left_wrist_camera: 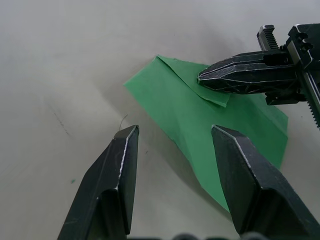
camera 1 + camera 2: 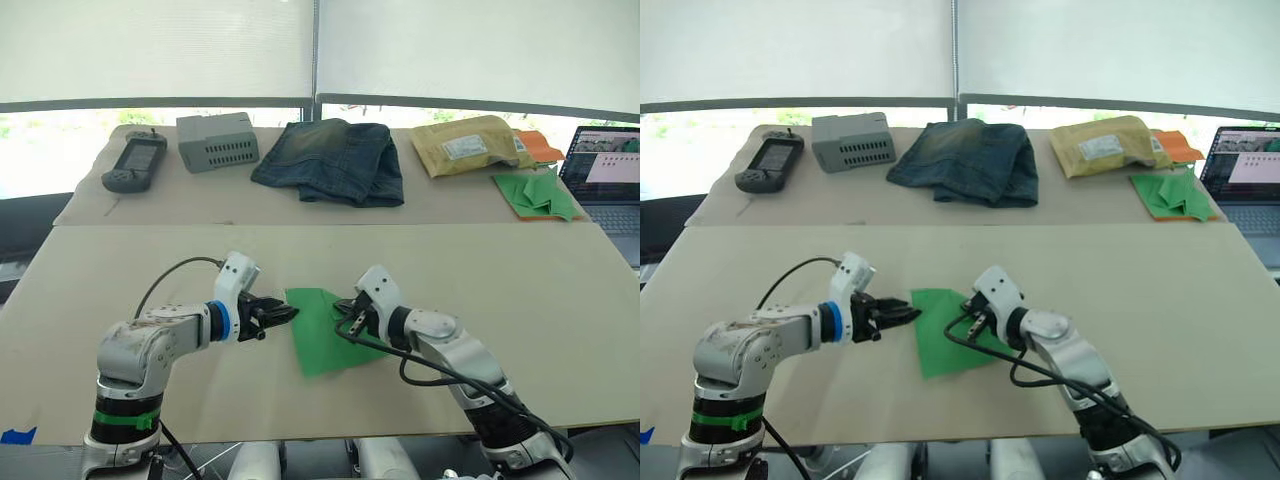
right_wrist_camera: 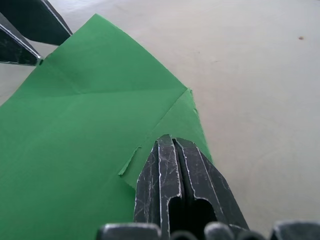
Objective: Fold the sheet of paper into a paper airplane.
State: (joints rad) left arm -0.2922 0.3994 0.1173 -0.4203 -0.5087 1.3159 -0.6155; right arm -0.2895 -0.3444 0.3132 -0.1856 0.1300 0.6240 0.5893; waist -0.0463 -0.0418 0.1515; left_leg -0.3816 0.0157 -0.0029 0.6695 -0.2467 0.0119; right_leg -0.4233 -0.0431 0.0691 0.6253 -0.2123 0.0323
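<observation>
Surface: you work over a wide beige table (image 2: 560, 300) with a seam running across it; a second strip of the same surface lies behind.
Room: white blinds hang over the windows behind the table.
Far edge: you see a black handheld device (image 2: 134, 163) at the far left corner, a grey vented box (image 2: 217, 141) beside it, folded jeans (image 2: 331, 160) in the middle, a padded yellow envelope (image 2: 468, 145), then a pile of green paper shapes (image 2: 537, 193) touching an orange sheet (image 2: 540, 145).
Far right edge: an open laptop (image 2: 606, 172) sits there.
Sheet of paper (image 2: 325, 331): it lies flat near the front edge, about the middle, between your two arms, with crease lines and one corner folded over.
Left gripper (image 1: 172, 137): its fingers are spread apart, hovering just above the table at the sheet's left side, holding nothing.
Right gripper (image 3: 172, 150): its fingers are pressed together, tips resting on the folded corner flap at the sheet's right side.
</observation>
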